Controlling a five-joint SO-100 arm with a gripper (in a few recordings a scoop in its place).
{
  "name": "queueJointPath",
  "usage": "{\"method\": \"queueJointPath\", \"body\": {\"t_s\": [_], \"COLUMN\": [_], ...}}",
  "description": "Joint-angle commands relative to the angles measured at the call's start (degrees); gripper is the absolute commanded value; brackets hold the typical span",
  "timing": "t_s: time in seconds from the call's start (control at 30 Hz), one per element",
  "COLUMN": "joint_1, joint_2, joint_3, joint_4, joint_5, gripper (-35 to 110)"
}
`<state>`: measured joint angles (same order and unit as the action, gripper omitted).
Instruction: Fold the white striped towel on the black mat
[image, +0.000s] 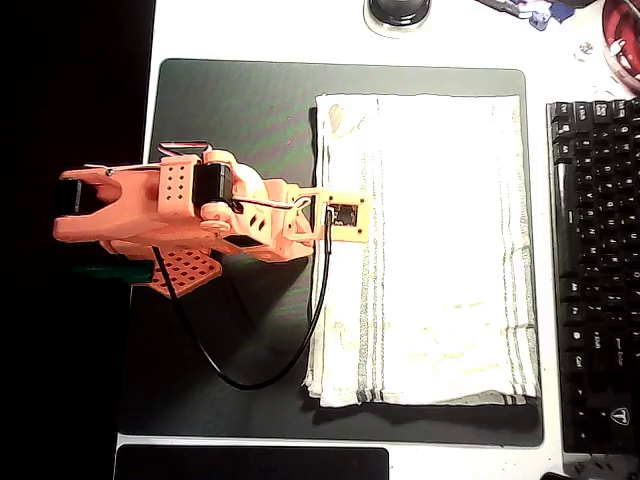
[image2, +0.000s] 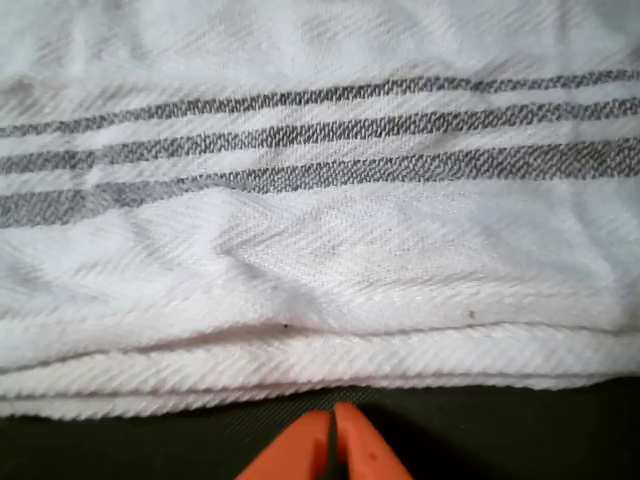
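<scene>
- While the white striped towel (image: 430, 250) lies folded on the right part of the black mat (image: 240, 110), layered edge leftward,
- the orange gripper (image2: 333, 425) hangs just beside that edge, tips pressed together, gripping nothing.

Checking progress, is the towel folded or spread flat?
Folded: the white striped towel shows stacked layers along its edge on the black mat.

The soft cream-white striped cloth towel (image: 440, 250) is laid on the right half of the large flat black rectangular mat (image: 230, 110), with the black keyboard (image: 595, 270) placed right of the mat on the surface (image: 250, 30), in the overhead view.
</scene>
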<state>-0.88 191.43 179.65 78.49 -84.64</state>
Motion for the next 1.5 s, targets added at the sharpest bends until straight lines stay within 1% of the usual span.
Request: {"method": "queueJointPath", "body": {"t_s": [0.0, 0.17, 0.3, 0.43, 0.67, 0.9, 1.1, 1.27, 1.47], "joint_1": [-0.1, -0.7, -1.1, -3.0, -9.3, -18.9, -25.7, -29.4, -32.5], "joint_2": [1.1, 1.1, -2.7, -14.9, -35.6, -55.0, -72.2, -85.0, -100.7], "joint_3": [1.2, 0.2, -5.5, -15.5, -36.1, -55.0, -66.3, -73.8, -85.0], "joint_4": [0.8, 0.4, -0.3, -2.9, -3.5, -5.5, -10.7, -14.2, -15.6], "joint_5": [-1.8, -3.3, -3.3, -1.8, 6.6, 16.3, 23.4, 26.4, 29.6], "gripper": [0, 0, 0, 0, 0, 0, 1, 7, 11]}}
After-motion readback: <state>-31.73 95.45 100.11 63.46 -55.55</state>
